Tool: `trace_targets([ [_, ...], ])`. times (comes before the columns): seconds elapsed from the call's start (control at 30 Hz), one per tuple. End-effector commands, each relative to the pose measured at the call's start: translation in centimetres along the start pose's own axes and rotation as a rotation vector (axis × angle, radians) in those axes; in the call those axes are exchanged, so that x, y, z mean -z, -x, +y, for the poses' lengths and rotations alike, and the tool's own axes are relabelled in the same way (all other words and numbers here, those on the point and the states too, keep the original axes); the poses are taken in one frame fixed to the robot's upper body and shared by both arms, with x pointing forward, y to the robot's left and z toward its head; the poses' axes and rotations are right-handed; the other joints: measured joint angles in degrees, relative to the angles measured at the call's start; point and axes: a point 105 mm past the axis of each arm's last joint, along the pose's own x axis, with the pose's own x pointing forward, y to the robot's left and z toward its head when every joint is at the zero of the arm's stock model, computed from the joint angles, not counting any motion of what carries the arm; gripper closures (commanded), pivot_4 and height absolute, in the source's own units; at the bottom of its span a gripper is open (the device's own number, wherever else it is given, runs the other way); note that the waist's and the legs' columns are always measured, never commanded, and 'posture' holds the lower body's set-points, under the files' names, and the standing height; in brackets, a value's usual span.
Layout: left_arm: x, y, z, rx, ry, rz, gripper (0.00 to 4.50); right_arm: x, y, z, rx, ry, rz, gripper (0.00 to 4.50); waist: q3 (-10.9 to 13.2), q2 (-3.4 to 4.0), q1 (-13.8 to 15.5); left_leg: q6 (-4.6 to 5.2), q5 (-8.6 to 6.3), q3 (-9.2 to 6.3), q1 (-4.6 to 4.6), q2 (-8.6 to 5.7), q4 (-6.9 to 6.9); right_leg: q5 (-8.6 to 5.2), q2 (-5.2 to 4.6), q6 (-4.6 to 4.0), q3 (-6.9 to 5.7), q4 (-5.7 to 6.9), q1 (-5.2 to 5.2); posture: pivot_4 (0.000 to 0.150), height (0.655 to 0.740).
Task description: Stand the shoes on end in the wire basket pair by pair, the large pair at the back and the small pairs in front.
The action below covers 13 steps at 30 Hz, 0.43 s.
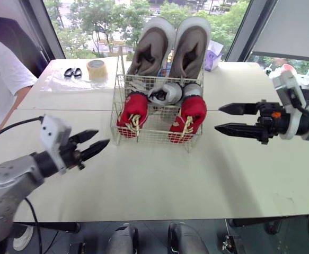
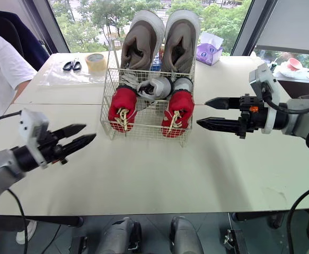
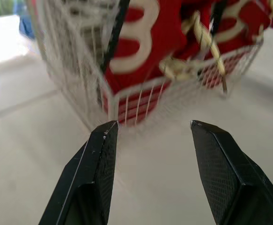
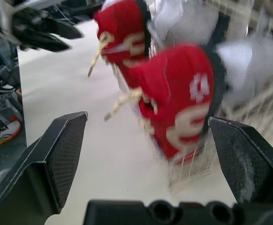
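Hidden or cut off: the small grey-and-white pair (image 1: pixel 167 93) sits in the middle of the wire basket (image 1: pixel 155 138), mostly covered by the red shoes and the mesh, so only rounded ends show. The lower halves of the large grey-brown pair (image 1: pixel 188 50) are behind the smaller shoes. A person in a white T-shirt (image 1: pixel 3 79) is cut by the left edge.

The basket stands on the white table (image 1: pixel 159 185), centre, between the two grippers. The left gripper (image 1: pixel 102 137) hangs off the basket's front-left corner, near but apart, fingers spread with nothing between them. In the left wrist view the basket corner and a red shoe sit just beyond the fingertips. The right gripper (image 1: pixel 218 118) is at the basket's right side, tips pointing at it, close but not touching, fingers wide apart and empty.

Shoes: the large pair stands on end at the back, white soles up above the rim. The red pair (image 1: pixel 134 111) is in front, on end, with cream laces and white markings, one shoe at each front corner.

On the far table: tape roll (image 1: pixel 96 69), scissors (image 1: pixel 72 72), purple tissue box (image 2: pixel 209 54).
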Motion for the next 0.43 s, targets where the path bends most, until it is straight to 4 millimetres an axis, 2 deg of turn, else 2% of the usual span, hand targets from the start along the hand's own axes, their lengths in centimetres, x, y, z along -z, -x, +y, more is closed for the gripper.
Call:
trace_targets([
  [0.03,-1.2,1.9,0.5,-0.013,0.015,-0.004,2.01,0.8,1.8,0.0,0.057,-0.001,0.035,0.0,0.0,0.0,0.08,0.0,0.0,-0.02,0.0,-0.02,0.0,-0.02,-0.02,-0.02,-0.02,-0.02,0.04,0.15,0.74],
  [0.17,0.8,2.8,-0.2,0.032,0.068,0.1,2.01,3.1,2.5,0.2,0.081,-0.065,0.059,0.0,-0.04,0.07,-0.16,0.01,-0.02,0.01,0.07,-0.04,0.0,-0.03,-0.05,-0.04,0.01,-0.08,0.12,0.15,0.74],
  [0.3,3.0,3.1,0.1,0.031,0.12,0.15,2.01,5.1,1.8,0.7,0.089,-0.103,0.079,0.0,-0.07,0.14,-0.22,-0.01,-0.03,0.03,0.16,0.02,-0.05,-0.1,0.0,-0.17,0.0,-0.08,0.1,0.15,0.74],
  [0.43,3.9,3.2,-0.4,0.059,0.14,0.172,2.01,6.1,1.1,1.0,0.087,-0.118,0.093,0.0,-0.07,0.16,-0.16,-0.02,-0.04,0.03,0.17,0.03,-0.07,-0.14,-0.02,-0.23,0.01,-0.07,0.09,0.15,0.74],
])
